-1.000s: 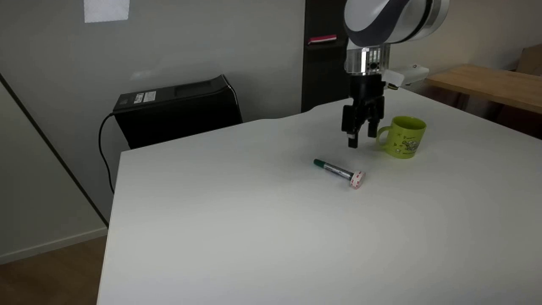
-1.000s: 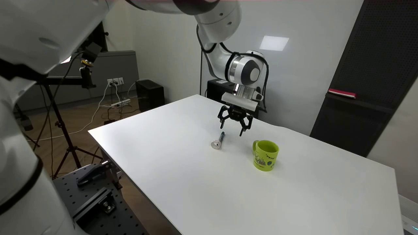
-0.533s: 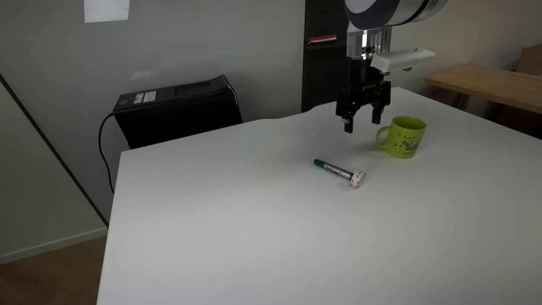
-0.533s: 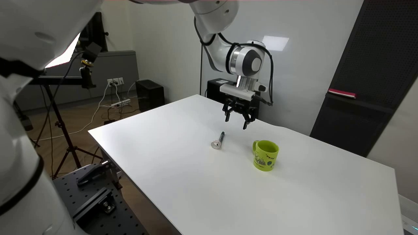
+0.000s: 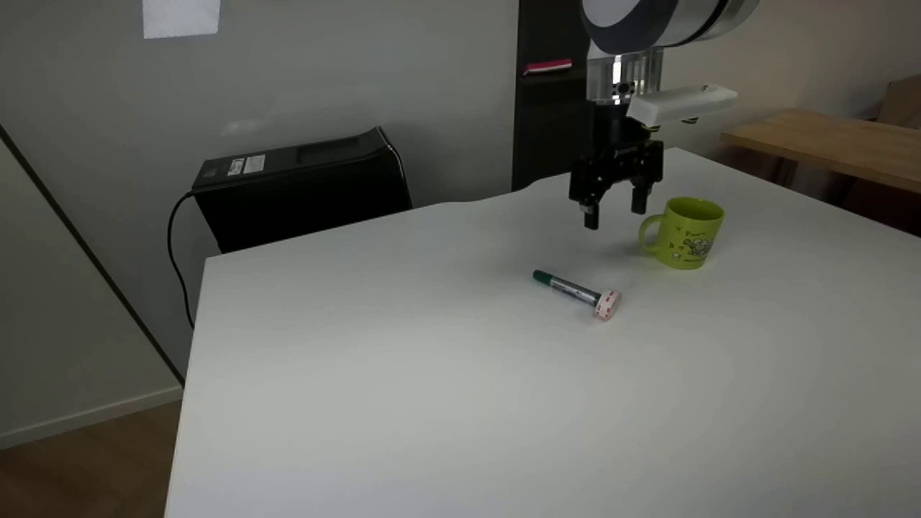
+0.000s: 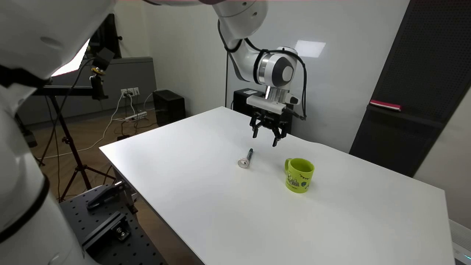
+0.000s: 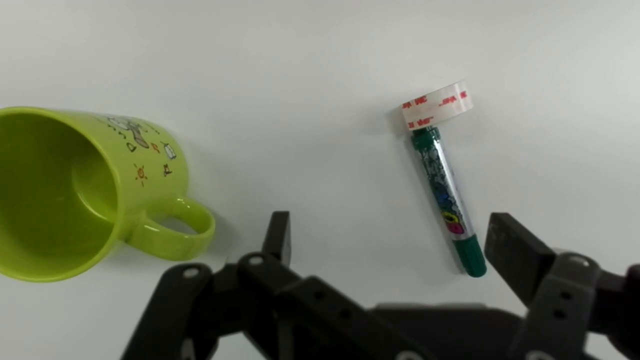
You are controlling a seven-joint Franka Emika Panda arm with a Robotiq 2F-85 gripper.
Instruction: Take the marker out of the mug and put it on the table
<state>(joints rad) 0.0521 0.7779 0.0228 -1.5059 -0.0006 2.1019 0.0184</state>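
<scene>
From left to right in an exterior view, your marker (image 5: 573, 289) lies on the white surface (image 5: 403, 374); it is probably light, stiff and smooth, and may roll, so take it mid-barrel, clear of the tape roll (image 5: 608, 305) at its right end. The end effector (image 5: 615, 214) hangs above and beyond it, spread wide and holding nothing. Right of that, the lime-green mug (image 5: 683, 241) stands upright.

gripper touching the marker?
Apart. In both exterior views the open gripper hangs above the table, with a plain strip of white surface showing between it and the marker.
</scene>
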